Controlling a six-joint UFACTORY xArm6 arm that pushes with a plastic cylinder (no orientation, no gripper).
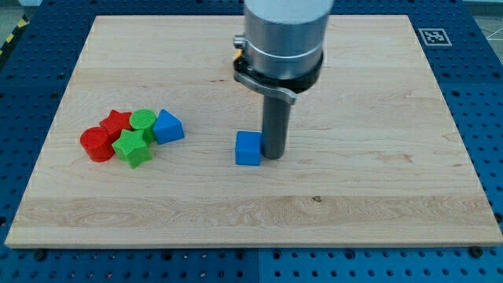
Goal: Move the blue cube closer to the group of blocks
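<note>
Camera view looks down at an angle on a pale wooden tabletop [354, 196] lying on a blue perforated base [487, 94]. The arm [284, 35] enters from the view's top as a wide grey cylinder with a black collar beneath it, and from that collar a straight dark rod [277, 118] drops vertically to the wood. The arm carries no fingers, so nothing is grasped or clenched; the rod simply stands upright. My tip [275, 156] rests on the tabletop just at the view's right of the blue cube [248, 148], so close that the two look to be touching, though contact cannot be confirmed.

The blue cube sits near the board's middle, a little toward the view's bottom, and stands well apart from the group at the view's left. In that group the blue triangular block [168, 126] lies nearest the cube, at the cluster's right edge. Beside it on the left is the green cylinder [143, 121], with the green star [131, 148] below it. The red star [116, 123] sits behind, and the red cylinder [97, 145] marks the cluster's left end. These five blocks are packed tightly together.
</note>
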